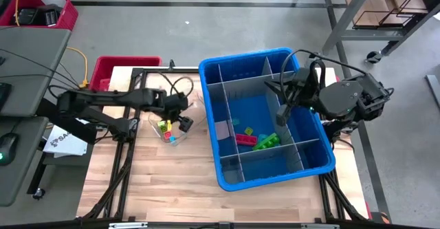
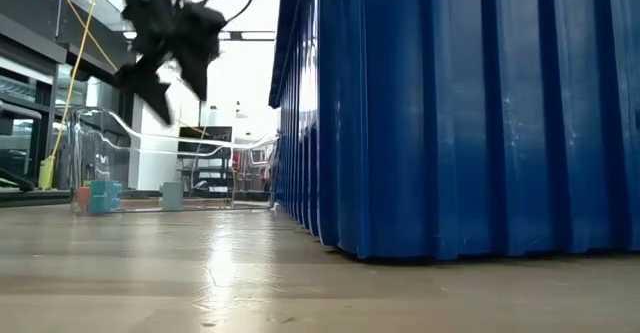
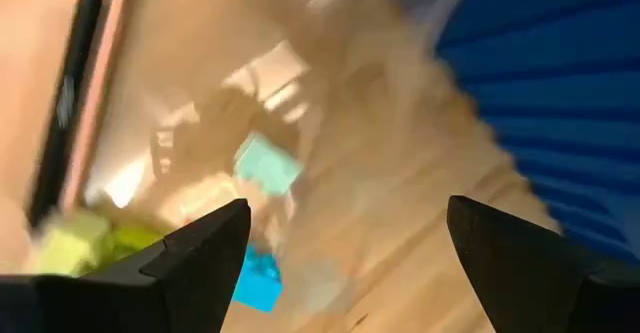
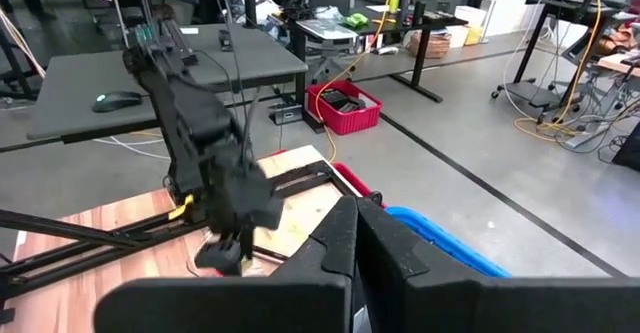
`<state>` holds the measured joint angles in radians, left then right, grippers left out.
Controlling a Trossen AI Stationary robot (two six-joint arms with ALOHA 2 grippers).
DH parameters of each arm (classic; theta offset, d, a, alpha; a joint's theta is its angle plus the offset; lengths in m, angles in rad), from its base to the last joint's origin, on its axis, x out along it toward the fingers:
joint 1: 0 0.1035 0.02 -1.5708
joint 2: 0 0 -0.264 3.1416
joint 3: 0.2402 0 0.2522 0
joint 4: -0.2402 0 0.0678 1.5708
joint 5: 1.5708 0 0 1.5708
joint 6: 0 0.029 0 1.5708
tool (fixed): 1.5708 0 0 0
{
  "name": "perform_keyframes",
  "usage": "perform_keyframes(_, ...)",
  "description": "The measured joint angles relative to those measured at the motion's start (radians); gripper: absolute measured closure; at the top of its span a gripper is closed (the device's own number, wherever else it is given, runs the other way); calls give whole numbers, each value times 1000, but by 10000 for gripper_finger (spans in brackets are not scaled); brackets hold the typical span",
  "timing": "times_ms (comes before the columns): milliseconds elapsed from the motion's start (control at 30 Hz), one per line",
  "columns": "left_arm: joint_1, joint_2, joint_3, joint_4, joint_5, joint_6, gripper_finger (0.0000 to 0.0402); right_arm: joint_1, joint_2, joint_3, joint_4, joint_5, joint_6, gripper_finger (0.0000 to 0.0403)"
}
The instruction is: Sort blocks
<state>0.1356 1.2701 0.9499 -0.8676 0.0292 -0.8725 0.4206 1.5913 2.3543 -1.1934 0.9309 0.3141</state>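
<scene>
Left of the blue bin (image 1: 213, 67), a clear plastic container (image 1: 157, 121) lies on the table with several small blocks (image 1: 165, 128) in it. My left gripper (image 1: 183, 124) hangs open above that container, pointing steeply down. Past its fingers (image 3: 205, 258), the left wrist view shows a teal block (image 3: 268, 163), a blue block (image 3: 258, 278) and a yellow-green block (image 3: 85, 243). A pink block (image 1: 245, 139), a green block (image 1: 265, 142) and others lie in the bin's middle compartment. My right gripper (image 1: 282, 113) waits shut, high over the bin.
Grey divider panels (image 1: 271, 84) split the bin into compartments. A black frame (image 1: 134, 129) lies on the table under the left arm. A red basket (image 1: 113, 71) stands off the table's far left corner. The near part of the wooden table (image 1: 172, 188) is bare.
</scene>
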Motion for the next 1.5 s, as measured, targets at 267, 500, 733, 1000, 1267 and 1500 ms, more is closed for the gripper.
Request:
perform_keyframes(267,-13,54,-179,140,-5,-300,69,-2,0,0,0,21,21,403)
perform_keyframes(500,16,175,-193,217,-21,-372,69,-2,0,0,4,34,26,403)
perform_keyframes(733,-20,238,-191,259,57,-416,69,-1,0,0,4,27,25,403)
perform_keyframes(1000,-68,238,-189,263,40,-426,134,-2,0,0,-35,33,19,403)
perform_keyframes(1267,-100,237,-189,305,43,-396,320,-2,0,0,-46,39,23,403)
perform_keyframes(1500,-51,201,-117,215,6,-284,320,-2,0,0,-46,38,26,403)
